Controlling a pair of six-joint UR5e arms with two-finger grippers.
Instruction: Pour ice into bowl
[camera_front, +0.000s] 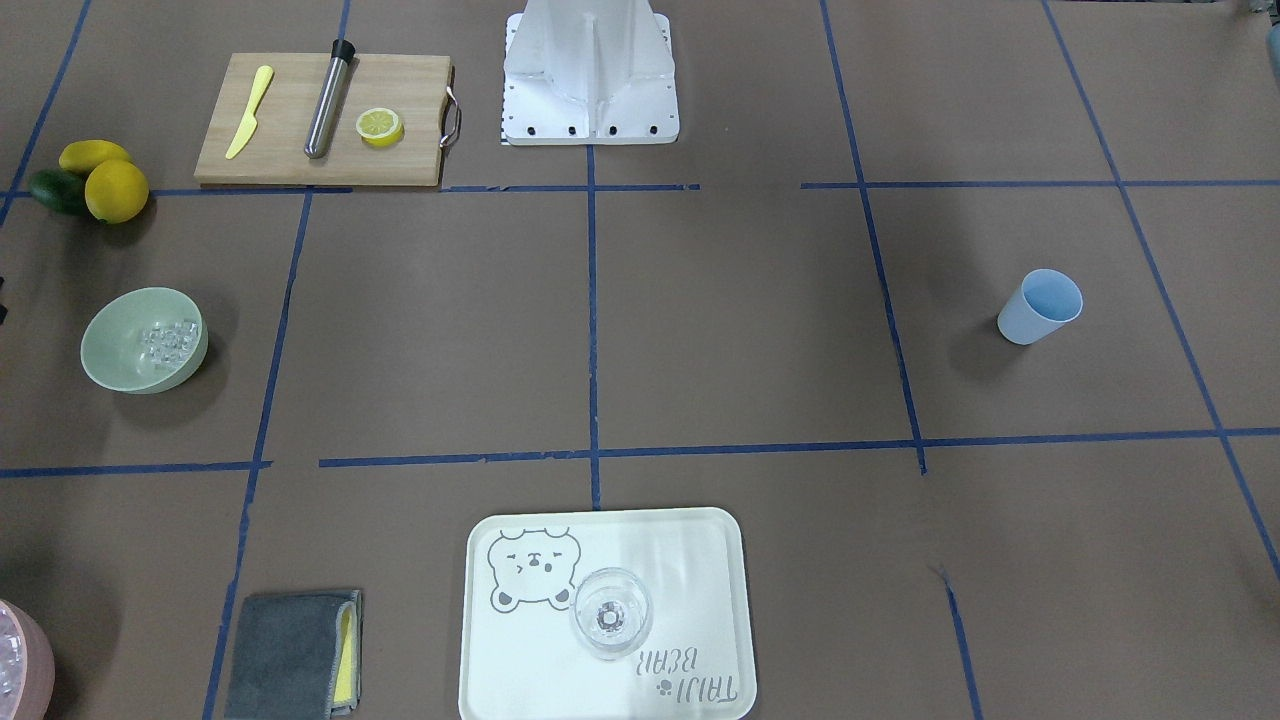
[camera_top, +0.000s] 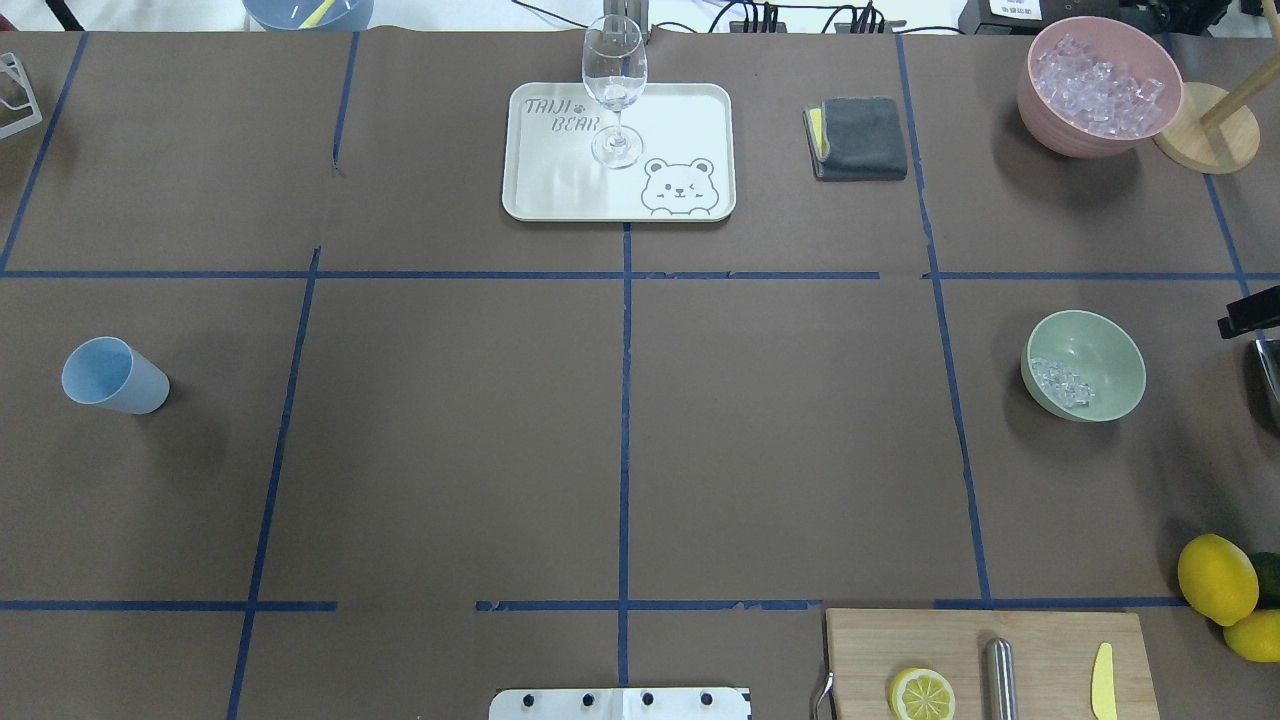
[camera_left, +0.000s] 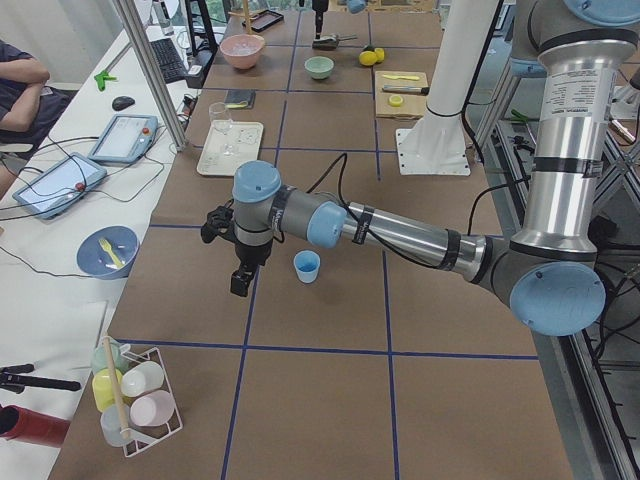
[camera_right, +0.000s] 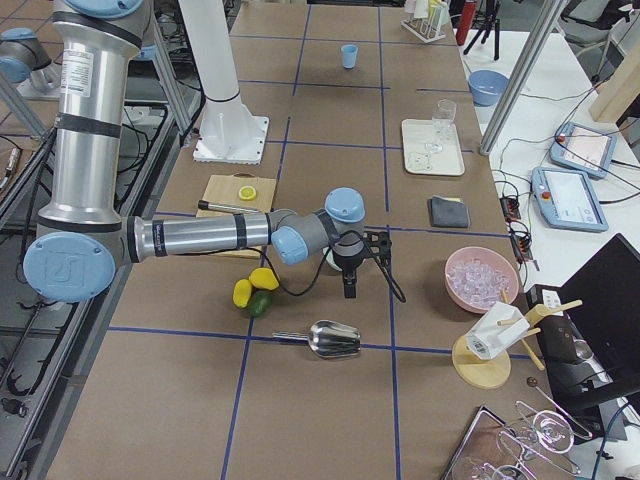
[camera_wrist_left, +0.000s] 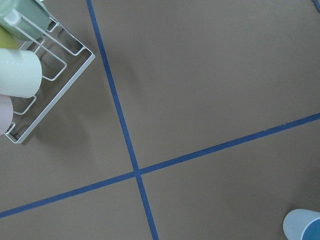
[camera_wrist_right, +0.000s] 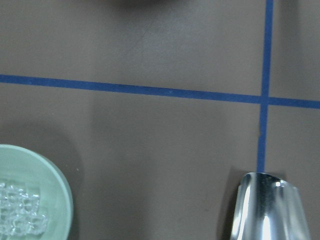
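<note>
Bright, even ceiling light, soft shadows pooling beside the bowl (camera_front: 112, 352) and the blue cup (camera_front: 1038, 310), white glare washing across the tray (camera_front: 682, 566), bright streaks on the metal scoop (camera_wrist_right: 265, 212), focus mostly sharp.

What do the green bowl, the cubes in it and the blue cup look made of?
The bowl: likely plastic, matte sage green, no sharp glare. The ice: clear, glassy cubes with bright glints; real or acrylic, cannot tell. The blue cup: probably plastic, thin-walled, smooth dull finish.
</note>
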